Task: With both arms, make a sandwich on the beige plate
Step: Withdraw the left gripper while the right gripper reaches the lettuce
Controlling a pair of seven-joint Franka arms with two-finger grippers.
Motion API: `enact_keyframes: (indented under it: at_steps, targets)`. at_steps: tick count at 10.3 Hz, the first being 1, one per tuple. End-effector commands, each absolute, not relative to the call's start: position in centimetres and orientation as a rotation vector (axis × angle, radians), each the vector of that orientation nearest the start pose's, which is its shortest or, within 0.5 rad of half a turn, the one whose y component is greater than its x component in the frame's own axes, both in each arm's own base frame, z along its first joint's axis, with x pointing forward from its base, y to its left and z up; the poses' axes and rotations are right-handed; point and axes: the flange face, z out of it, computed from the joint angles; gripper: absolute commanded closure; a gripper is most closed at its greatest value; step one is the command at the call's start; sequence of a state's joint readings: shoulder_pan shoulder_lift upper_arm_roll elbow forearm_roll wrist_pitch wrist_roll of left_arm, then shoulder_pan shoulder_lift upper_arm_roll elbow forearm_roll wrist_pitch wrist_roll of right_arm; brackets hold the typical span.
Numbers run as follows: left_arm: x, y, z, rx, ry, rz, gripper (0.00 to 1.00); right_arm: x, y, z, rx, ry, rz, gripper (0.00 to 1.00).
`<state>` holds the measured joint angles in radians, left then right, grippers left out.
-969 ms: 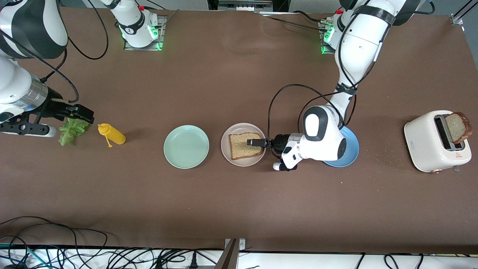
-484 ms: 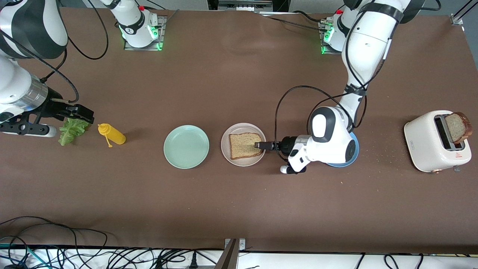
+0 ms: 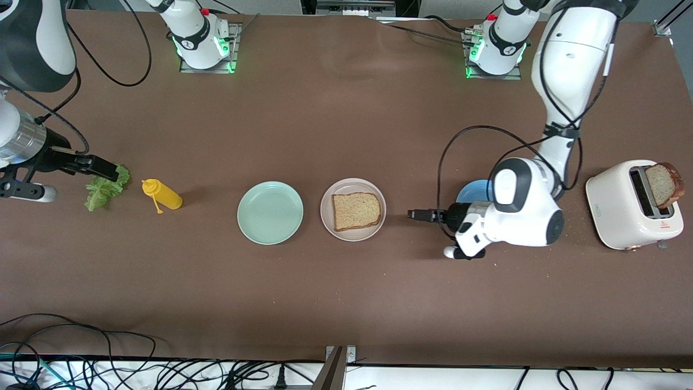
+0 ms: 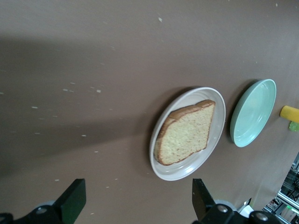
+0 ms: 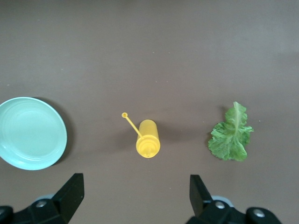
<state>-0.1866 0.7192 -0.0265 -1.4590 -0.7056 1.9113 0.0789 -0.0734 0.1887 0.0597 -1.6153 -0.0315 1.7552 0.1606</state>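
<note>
Beige plate point(image 3: 353, 234): it sits in the middle of the row of plates, beside the mint green plate point(image 3: 270, 212), and carries one bread slice point(image 3: 355, 210) lying flat.
Left gripper point(image 3: 418, 214): we see it low over bare table between the beige plate and the blue plate point(image 3: 472, 192), jaws spread wide and empty.
Lettuce leaf point(image 3: 104, 189): it lies on the table at the right arm's end, just beside the yellow squeeze bottle point(image 3: 162, 196).
Right gripper point(image 3: 100, 169): it hangs over the lettuce, jaws wide apart, holding nothing.
Step in hand: we judge lettuce comes next (the base slice looks settled). The right gripper should drop straight onto the leaf, pinch a thick ruffle, and lift clear of the bottle.
Toaster point(image 3: 628, 208): it stands at the left arm's end, a second bread slice point(image 3: 665, 184) poking from its slot.
Count: we count three plates, two bread slices, one lettuce leaf, one bottle, one toaster.
</note>
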Motion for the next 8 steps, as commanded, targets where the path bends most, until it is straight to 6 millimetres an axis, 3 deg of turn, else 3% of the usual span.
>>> enact_keyframes:
  at_steps: [1,4,7,8]
  targets:
    - [67.2,-16.0,27.0,2.598,0.015,-0.417,0.00,62.3,-3.9,48.5,-3.139,0.325,0.140,0.00]
    - [66.8,-11.5,29.5,2.738,0.015,-0.495,0.00,62.8,-7.6,45.9,-3.124,0.397,0.185,0.00]
    - [65.7,-7.9,33.8,2.957,0.052,-0.565,0.00,62.6,-11.5,44.0,-3.164,0.394,0.236,0.00]
    - [65.4,-7.1,34.8,3.055,0.085,-0.586,0.00,62.7,-13.2,41.3,-3.161,0.422,0.304,0.00]
